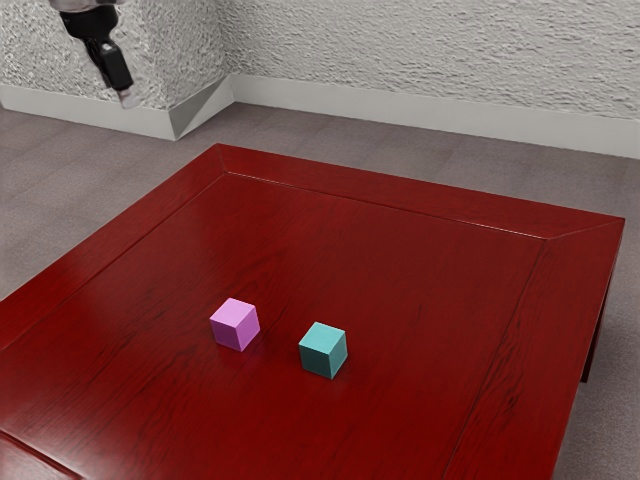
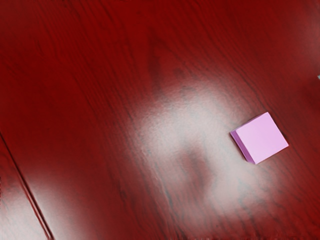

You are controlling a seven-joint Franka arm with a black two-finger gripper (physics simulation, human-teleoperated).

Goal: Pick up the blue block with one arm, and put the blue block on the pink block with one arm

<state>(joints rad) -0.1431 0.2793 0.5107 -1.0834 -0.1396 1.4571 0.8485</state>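
Observation:
A teal-blue block (image 1: 322,349) rests on the dark red table (image 1: 400,250), toward its front. Just to its left in the exterior view, a short gap away, sits the pink block (image 1: 235,324). My gripper (image 1: 126,96) hangs high at the exterior view's upper left, far above and well away from both blocks, with nothing held. In the wrist view the pink block (image 2: 259,137) lies on the glossy table top (image 2: 100,100), far below my hand.
The table has a raised border strip (image 1: 560,300) around its top. Grey floor (image 1: 420,140) and a white textured wall (image 1: 400,50) lie behind it.

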